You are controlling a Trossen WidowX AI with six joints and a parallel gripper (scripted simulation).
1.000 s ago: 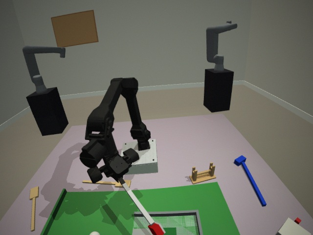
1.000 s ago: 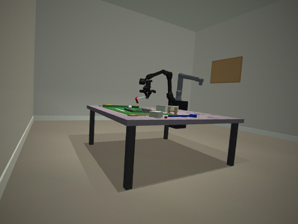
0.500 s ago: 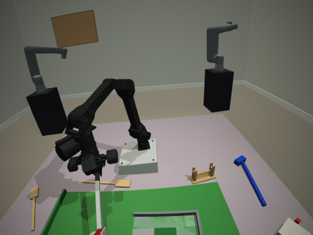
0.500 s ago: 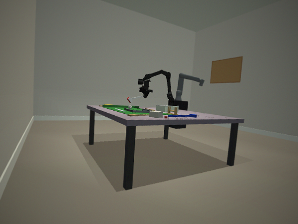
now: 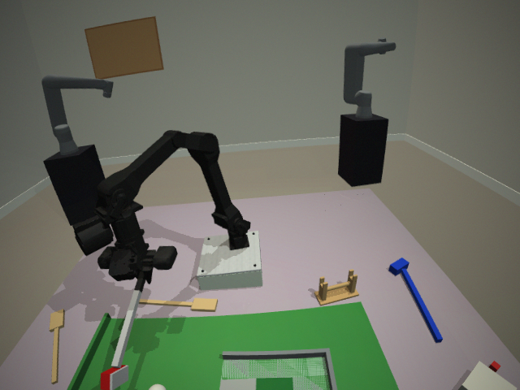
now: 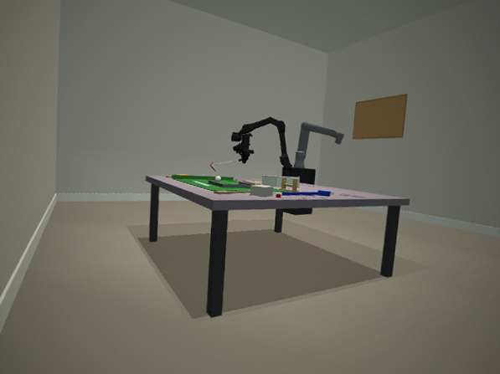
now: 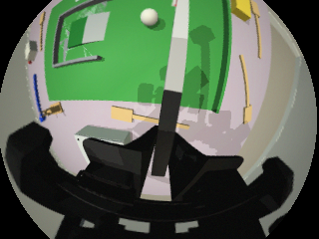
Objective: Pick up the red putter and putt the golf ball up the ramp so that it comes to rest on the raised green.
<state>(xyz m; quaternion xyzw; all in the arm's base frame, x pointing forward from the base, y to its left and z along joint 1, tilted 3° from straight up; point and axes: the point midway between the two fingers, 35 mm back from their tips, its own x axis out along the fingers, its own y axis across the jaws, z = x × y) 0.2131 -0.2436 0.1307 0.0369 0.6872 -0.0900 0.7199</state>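
My gripper (image 5: 144, 280) (image 6: 244, 159) (image 7: 162, 129) is shut on the dark grip of the red putter (image 5: 126, 331) (image 6: 228, 162) (image 7: 176, 62), high above the table. The putter slants away from the fingers, and its red and white head hangs in the air over the left part of the green mat (image 5: 184, 335) (image 7: 130, 75). The white golf ball (image 5: 158, 387) (image 6: 218, 178) (image 7: 149, 17) rests on the mat, at the bottom edge in the top view. The grey-walled ramp and raised green (image 5: 275, 383) (image 7: 77, 32) stand to the right of the ball in the top view.
A low green wall (image 5: 90, 350) (image 7: 224, 60) runs along the mat's left side. Wooden paddles (image 5: 204, 304) (image 5: 56, 319) lie beside the mat. A wooden stand (image 5: 337, 296), a blue mallet (image 5: 421, 303) (image 6: 304, 193) and a pale box (image 5: 487, 379) (image 6: 261, 190) are to the right. The white base box (image 5: 230, 280) carries the arm.
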